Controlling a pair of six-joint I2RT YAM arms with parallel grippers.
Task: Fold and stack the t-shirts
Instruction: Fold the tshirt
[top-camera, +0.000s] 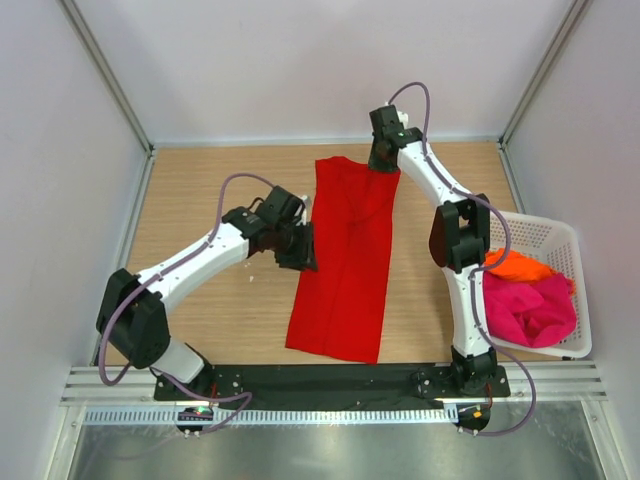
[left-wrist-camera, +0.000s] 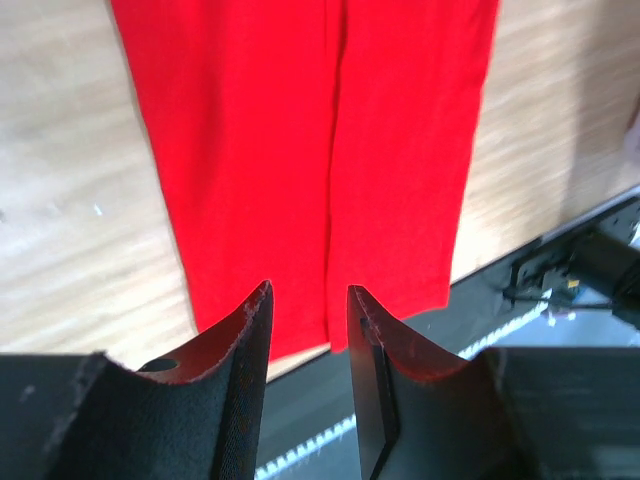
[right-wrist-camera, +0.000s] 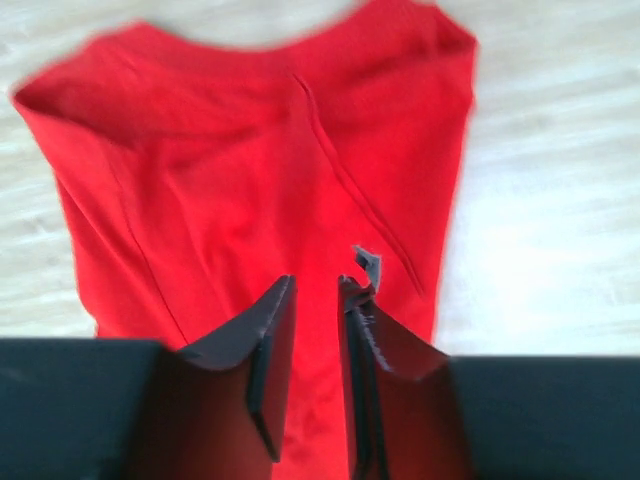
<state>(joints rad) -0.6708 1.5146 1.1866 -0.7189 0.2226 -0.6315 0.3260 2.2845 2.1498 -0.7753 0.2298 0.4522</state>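
Observation:
The bright red t-shirt (top-camera: 345, 260) lies flat mid-table, folded lengthwise into a long narrow strip that runs from the far side to the near edge. My left gripper (top-camera: 299, 255) hovers at the strip's left edge, about halfway along. In the left wrist view it (left-wrist-camera: 308, 290) is open and empty, with the shirt's lower half (left-wrist-camera: 300, 150) beyond it. My right gripper (top-camera: 383, 160) is over the shirt's far collar end. In the right wrist view it (right-wrist-camera: 315, 282) stands narrowly open above the red cloth (right-wrist-camera: 250, 150), with nothing gripped. The orange t-shirt (top-camera: 518, 267) and the magenta-pink t-shirt (top-camera: 530, 310) lie crumpled in the basket.
The white lattice basket (top-camera: 570, 235) stands at the table's right edge beside the right arm. A black strip (top-camera: 330, 378) runs along the near edge just past the shirt's hem. It also shows in the left wrist view (left-wrist-camera: 500, 300). Grey walls enclose the table.

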